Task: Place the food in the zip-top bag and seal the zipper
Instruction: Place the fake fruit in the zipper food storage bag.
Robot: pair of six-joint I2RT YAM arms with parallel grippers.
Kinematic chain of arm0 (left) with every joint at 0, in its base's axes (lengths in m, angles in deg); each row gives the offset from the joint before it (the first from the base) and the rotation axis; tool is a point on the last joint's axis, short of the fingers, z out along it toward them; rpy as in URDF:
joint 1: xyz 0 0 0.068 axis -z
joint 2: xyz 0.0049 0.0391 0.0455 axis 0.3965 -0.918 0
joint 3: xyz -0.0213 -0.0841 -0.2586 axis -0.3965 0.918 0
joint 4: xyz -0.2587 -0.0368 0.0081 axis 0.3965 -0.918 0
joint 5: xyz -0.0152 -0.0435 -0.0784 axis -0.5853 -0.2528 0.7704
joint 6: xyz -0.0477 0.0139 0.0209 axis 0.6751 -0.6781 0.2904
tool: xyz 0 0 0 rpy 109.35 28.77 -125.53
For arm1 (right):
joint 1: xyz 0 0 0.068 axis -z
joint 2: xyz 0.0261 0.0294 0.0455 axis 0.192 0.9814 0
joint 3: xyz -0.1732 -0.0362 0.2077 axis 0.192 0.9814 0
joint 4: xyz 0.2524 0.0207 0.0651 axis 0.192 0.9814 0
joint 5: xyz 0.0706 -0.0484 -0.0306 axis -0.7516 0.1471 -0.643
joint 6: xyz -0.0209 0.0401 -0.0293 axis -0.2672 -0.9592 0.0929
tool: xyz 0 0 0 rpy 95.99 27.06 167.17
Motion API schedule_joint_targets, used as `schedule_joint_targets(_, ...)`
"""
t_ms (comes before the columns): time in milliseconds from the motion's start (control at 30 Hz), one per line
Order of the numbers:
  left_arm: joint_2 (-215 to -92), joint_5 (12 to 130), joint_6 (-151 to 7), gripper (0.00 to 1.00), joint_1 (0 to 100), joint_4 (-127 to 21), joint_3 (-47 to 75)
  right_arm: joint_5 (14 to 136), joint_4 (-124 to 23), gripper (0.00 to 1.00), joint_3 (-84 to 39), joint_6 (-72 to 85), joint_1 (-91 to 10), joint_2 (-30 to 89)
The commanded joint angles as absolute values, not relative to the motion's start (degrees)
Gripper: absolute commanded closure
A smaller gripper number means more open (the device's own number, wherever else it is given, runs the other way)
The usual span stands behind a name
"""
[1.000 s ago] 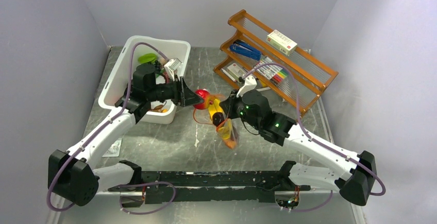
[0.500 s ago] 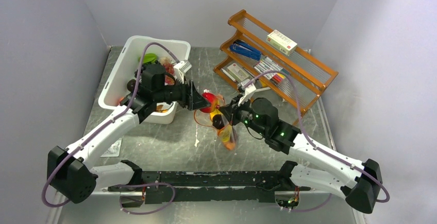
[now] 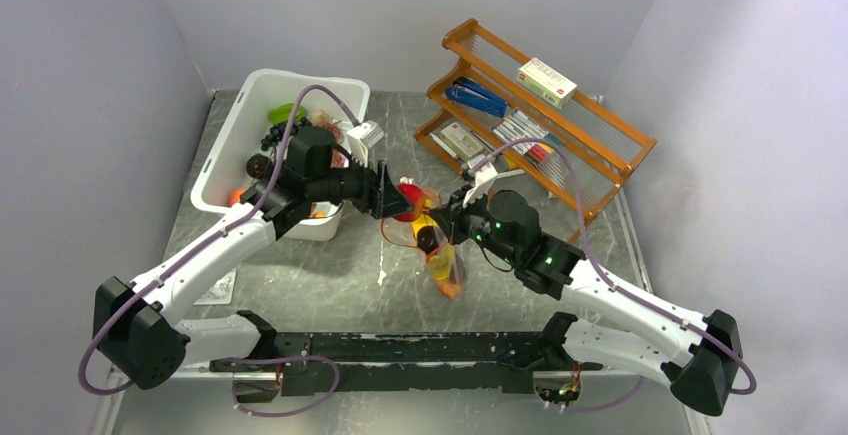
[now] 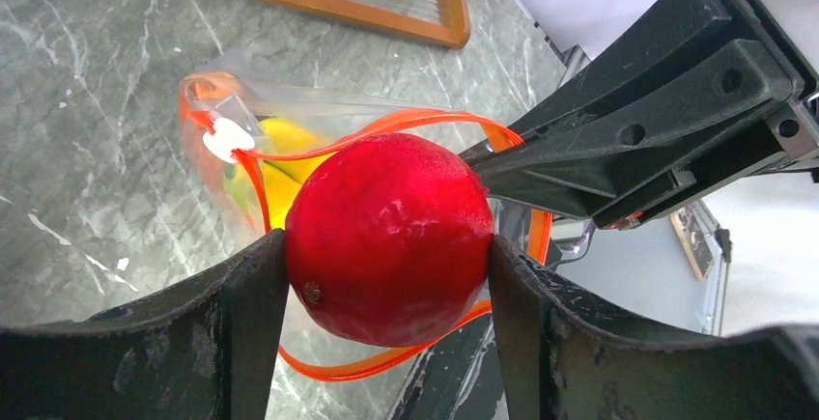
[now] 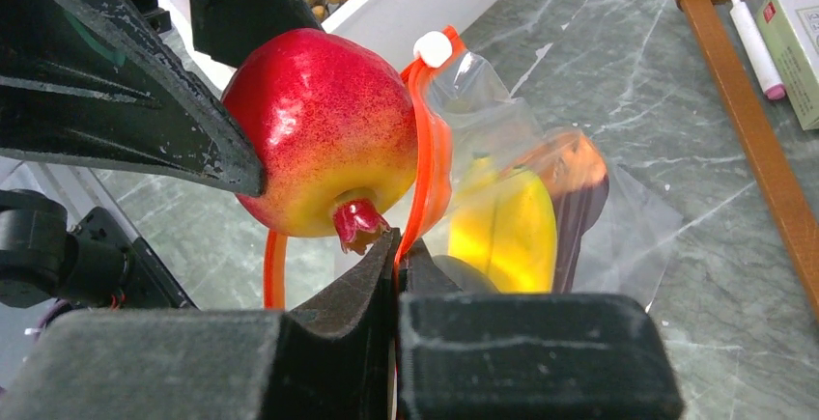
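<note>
1. Between the fingers of the left gripper [image 4: 386,256]: a red fruit [image 4: 381,217], clamped with one pad on each flank. The jaws stand fairly wide to span it. The fruit is red on top and yellow near its small crown.
2. Just ahead of the left fingertips: the open mouth of the clear bag [image 5: 618,232]. The orange zipper strip [image 4: 406,123] forms a loop behind and under the fruit. The fruit sits at this mouth, against the strip. Cannot tell whether any of it is past the rim.
3. Right gripper [image 5: 397,246]: fingers pressed together, pinching the zipper strip at the mouth's edge, directly under the fruit's crown. The right fingertips and the left fingertips nearly meet at the fruit.
4. White slider tab [image 5: 434,49]: at the end of the strip, up past the right fingertips and beside the fruit.
5. Beyond the right fingertips, inside the bag: a yellow banana [image 5: 507,227] and a dark slab [image 5: 582,193] with an orange rim, side by side. The bag's far end slopes down to the grey table [image 3: 330,275].
6. Behind the left hand: a white bin [image 3: 225,170] holding more toy food.
7. Off past the right hand: a wooden rack [image 3: 600,150] with boxes and pens.
</note>
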State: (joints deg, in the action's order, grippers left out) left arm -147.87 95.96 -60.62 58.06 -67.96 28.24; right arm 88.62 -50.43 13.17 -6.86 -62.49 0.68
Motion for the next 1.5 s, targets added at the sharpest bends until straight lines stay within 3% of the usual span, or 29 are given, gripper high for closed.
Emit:
schedule_joint_targets(0,-149.1,94.0,-63.8,0.41,60.1,-70.7,26.9,88.5,-55.9,1.00,11.3,-9.8,-62.8,-1.0)
schedule_joint_targets(1100,-149.6,94.6,-70.7,0.39,66.6,-71.4,26.7,93.8,-54.3,1.00,10.6,-11.9,-62.7,-1.2)
schedule_joint_targets(1467,-151.1,83.9,-70.2,0.35,66.7,-72.4,26.6,84.5,-59.5,1.00,12.4,-10.8,-62.8,-2.6)
